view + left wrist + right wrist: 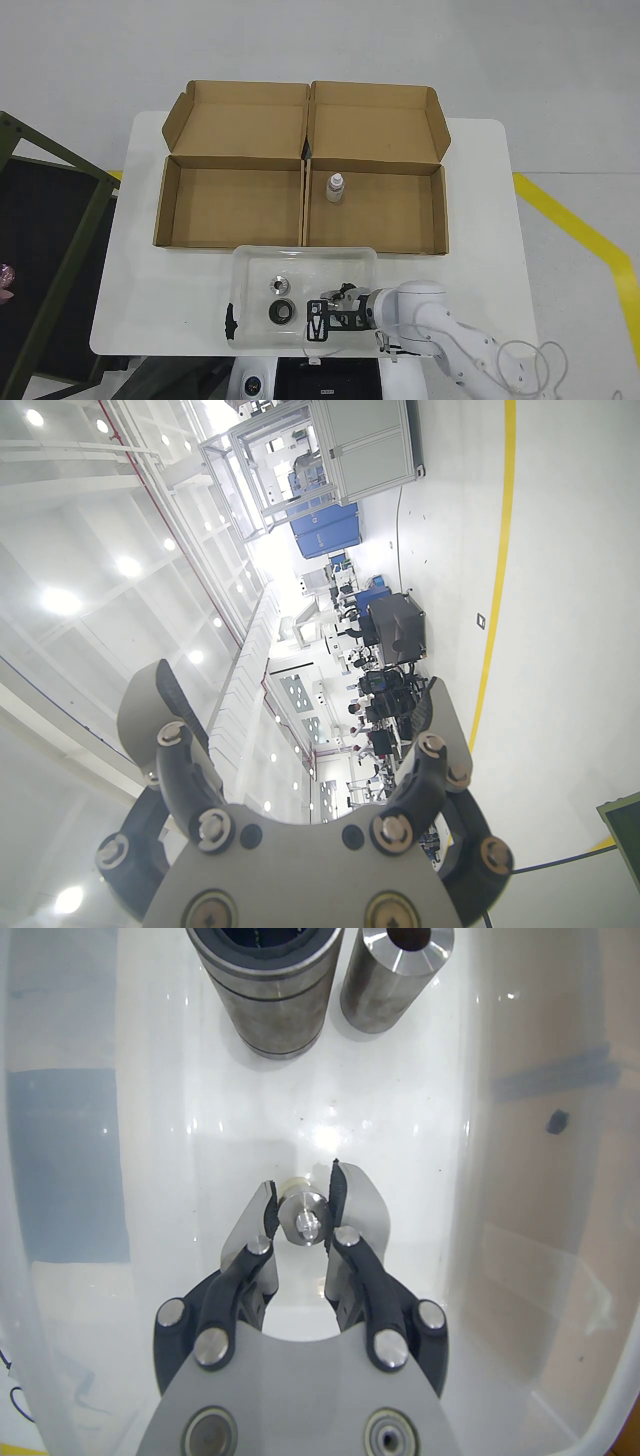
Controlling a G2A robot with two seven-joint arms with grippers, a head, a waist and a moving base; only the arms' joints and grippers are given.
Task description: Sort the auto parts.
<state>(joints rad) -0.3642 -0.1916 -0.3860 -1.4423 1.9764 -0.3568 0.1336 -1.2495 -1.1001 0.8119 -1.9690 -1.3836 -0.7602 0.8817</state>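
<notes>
In the right wrist view my right gripper is shut on a small silver cylindrical part with a pale tip, down inside the clear plastic bin. Beyond it stand a wide dark metal bushing and a narrower steel cylinder. From above, the right gripper sits in the bin beside the bushing and the steel cylinder. A small white bottle-like part stands in the right cardboard box. My left gripper is open, pointing up at the hall.
Two open cardboard boxes lie side by side behind the bin, the left one bare inside. A dark green rack stands left of the white table. Yellow floor tape runs at the right.
</notes>
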